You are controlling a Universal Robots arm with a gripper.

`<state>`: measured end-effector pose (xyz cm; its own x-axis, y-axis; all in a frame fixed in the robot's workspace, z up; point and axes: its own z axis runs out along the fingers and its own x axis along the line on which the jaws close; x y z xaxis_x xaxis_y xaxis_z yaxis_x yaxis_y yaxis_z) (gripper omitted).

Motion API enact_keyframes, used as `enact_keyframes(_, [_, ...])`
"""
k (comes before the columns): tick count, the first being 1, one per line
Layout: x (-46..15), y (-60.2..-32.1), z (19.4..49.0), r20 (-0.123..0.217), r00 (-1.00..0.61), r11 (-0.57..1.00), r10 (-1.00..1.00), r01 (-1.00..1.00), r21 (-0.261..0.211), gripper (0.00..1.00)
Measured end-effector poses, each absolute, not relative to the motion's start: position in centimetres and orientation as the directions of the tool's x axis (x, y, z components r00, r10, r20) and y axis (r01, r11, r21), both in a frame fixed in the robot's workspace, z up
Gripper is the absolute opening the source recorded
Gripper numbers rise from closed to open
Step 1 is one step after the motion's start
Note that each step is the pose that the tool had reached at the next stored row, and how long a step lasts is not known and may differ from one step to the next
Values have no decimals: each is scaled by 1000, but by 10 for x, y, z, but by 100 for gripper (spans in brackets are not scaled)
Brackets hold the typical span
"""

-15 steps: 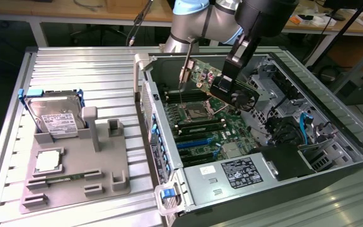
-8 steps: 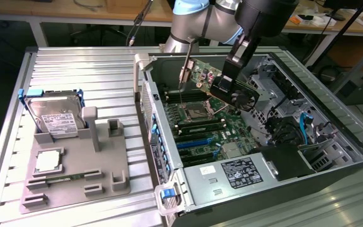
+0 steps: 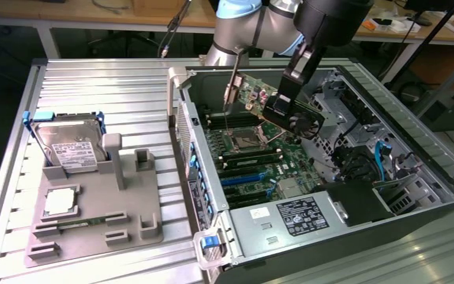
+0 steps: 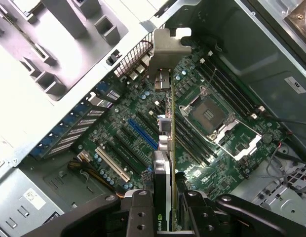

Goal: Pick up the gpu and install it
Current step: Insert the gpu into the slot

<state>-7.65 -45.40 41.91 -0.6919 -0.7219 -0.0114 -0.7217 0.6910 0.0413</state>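
The claw is partly closed and clamps the graphics card between its two black fingers, one pressing each flat face near the card's middle. In the wrist view the card runs edge-on straight away from the claw, its black fan cover nearest the fingers and its silver bracket at the far end.

In the exterior view the claw holds the card tilted over the open computer case, with the bracket pointing towards the case's rear wall. The card is not seated in any slot.

Directly below the claw lies the green motherboard. A blue slot sits on one side of the card's line and the bare processor socket on the other.

Further from the claw, at the near end of the case, is the power supply. Well away, towards the exterior view's left, a grey holder rests on the ribbed metal table, with a hard drive standing in it.
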Motion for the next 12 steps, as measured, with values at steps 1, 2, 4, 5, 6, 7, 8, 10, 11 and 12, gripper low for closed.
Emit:
enact_keyframes(1, [-76,-454,419,-11,-664,663,-748,-748,41,27])
enact_keyframes(2, [-76,-454,419,-11,-642,641,-767,-766,41,27])
enact_keyframes(4, [-74,-454,419,-11,-624,623,-781,-781,41,27])
enact_keyframes(5, [-74,-454,419,-11,-622,622,-783,-782,41,27])
enact_keyframes(6, [-74,-454,419,-11,-621,620,-784,-783,41,27])
enact_keyframes(7, [-74,-454,419,-11,-620,619,-785,-784,41,27])
enact_keyframes(8, [-74,-454,419,-11,-619,618,-785,-785,41,27])
enact_keyframes(10, [-74,-454,419,-11,-617,616,-787,-787,41,27])
enact_keyframes(11, [-74,-454,419,-11,-616,615,-788,-787,41,27])
enact_keyframes(12, [-74,-454,419,-11,-615,614,-788,-788,41,27])
